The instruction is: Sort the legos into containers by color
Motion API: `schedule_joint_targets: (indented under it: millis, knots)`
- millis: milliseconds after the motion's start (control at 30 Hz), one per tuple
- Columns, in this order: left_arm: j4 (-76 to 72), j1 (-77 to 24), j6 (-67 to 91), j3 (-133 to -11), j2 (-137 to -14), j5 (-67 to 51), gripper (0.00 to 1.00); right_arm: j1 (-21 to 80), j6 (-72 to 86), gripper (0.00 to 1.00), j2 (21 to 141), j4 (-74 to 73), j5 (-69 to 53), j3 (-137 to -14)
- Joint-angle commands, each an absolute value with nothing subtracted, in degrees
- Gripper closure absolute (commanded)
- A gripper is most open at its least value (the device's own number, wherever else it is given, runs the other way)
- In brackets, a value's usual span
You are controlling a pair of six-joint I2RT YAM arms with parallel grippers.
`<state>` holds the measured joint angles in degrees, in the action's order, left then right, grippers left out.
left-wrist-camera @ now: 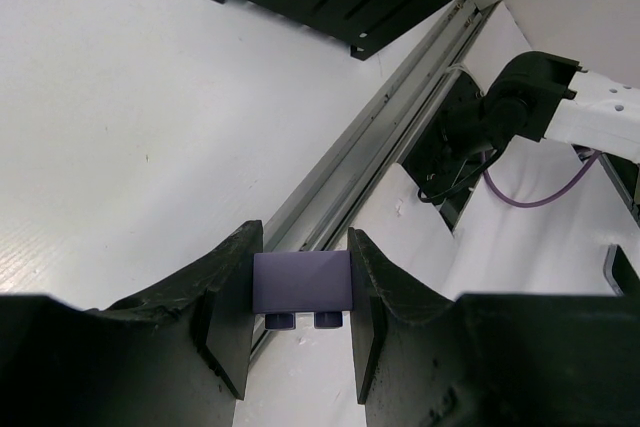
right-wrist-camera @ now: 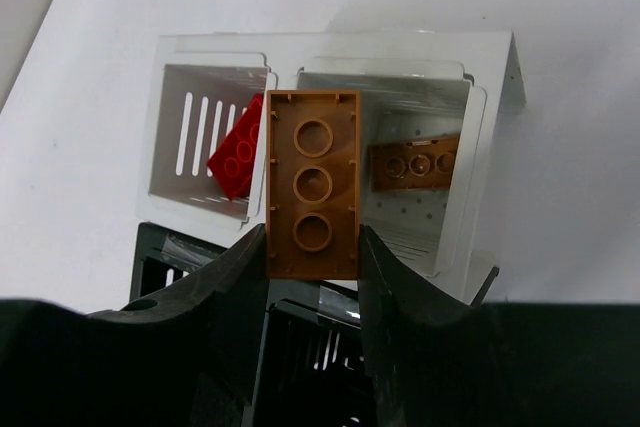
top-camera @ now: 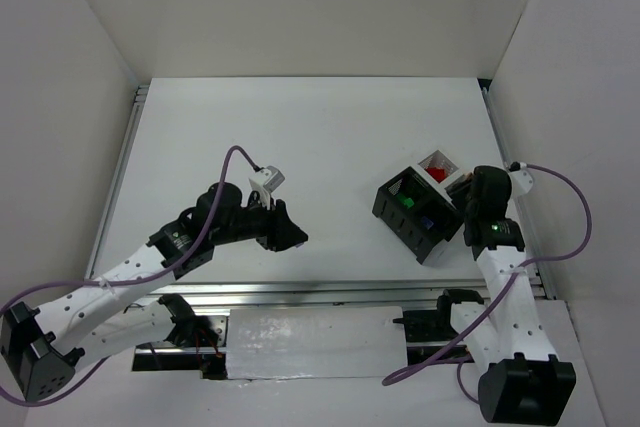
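The white table (top-camera: 300,137) is smooth and matte, so a dropped piece will probably bounce or skid rather than settle. The containers (top-camera: 385,209) sit at about 3 o'clock of the table's middle: a block of square open-top cells, black and slotted outside, with two white-walled cells at its far end. The left gripper (left-wrist-camera: 302,297), at about 7 o'clock of the table's middle and well apart from the block, has its black fingers clamped on the lavender brick (left-wrist-camera: 302,282) by its flat sides, studs pointing down. In the left wrist view, the ribbed metal rail (left-wrist-camera: 340,187) at the table's edge runs under it, and a slip here could send the brick into that channel. The right gripper (right-wrist-camera: 312,257) pinches only the lower end of the brown-orange brick (right-wrist-camera: 312,187), a thin three-hole plate standing upright before the white cells. With so shallow a hold, it may pivot or fall. It straddles the divider, so a release could drop it at 9 o'clock beside the glossy red brick (right-wrist-camera: 240,157) instead of at 3 o'clock with the second brown-orange brick (right-wrist-camera: 415,162).
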<state>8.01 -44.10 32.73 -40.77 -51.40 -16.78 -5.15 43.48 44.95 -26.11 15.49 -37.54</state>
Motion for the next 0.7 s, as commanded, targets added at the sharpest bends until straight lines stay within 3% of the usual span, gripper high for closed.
schedule_joint_targets:
  millis: [0, 100, 133, 167, 233, 333, 367, 567, 667]
  knots:
    - [5.4, -44.4, 31.4, -42.5, -51.9, -16.6, 1.00, -5.6, 42.5, 0.88, 43.7, -23.2, 14.4, -36.4]
    - [5.3, -44.4, 31.3, -42.8, -52.3, -16.5, 1.00, -5.6, 42.3, 0.74, 43.2, -23.1, 14.0, -36.5]
    - [5.4, -44.4, 31.3, -42.8, -52.4, -16.3, 1.00, -5.6, 42.3, 0.61, 43.1, -23.0, 14.0, -36.4]
    - [5.3, -44.4, 31.3, -43.0, -52.5, -16.2, 1.00, -5.6, 42.3, 0.56, 43.2, -23.0, 14.0, -36.5]
    - [5.3, -44.4, 31.3, -42.9, -52.6, -16.2, 1.00, -5.6, 42.2, 0.36, 43.2, -23.0, 14.1, -36.5]
    - [5.2, -44.4, 31.2, -43.0, -52.8, -16.0, 1.00, -5.7, 41.8, 0.32, 43.2, -22.9, 13.4, -36.5]
    - [5.2, -44.4, 31.2, -43.1, -53.1, -15.9, 1.00, -5.6, 41.8, 0.27, 43.2, -23.0, 13.4, -36.6]
    - [4.0, -44.5, 31.8, -43.0, -53.7, -16.3, 1.00, -5.6, 40.8, 0.24, 42.2, -23.4, 12.0, -37.9]
    - [2.3, -44.5, 32.4, -43.0, -53.7, -17.1, 1.00, -5.6, 38.5, 0.20, 40.4, -23.2, 5.1, -38.9]
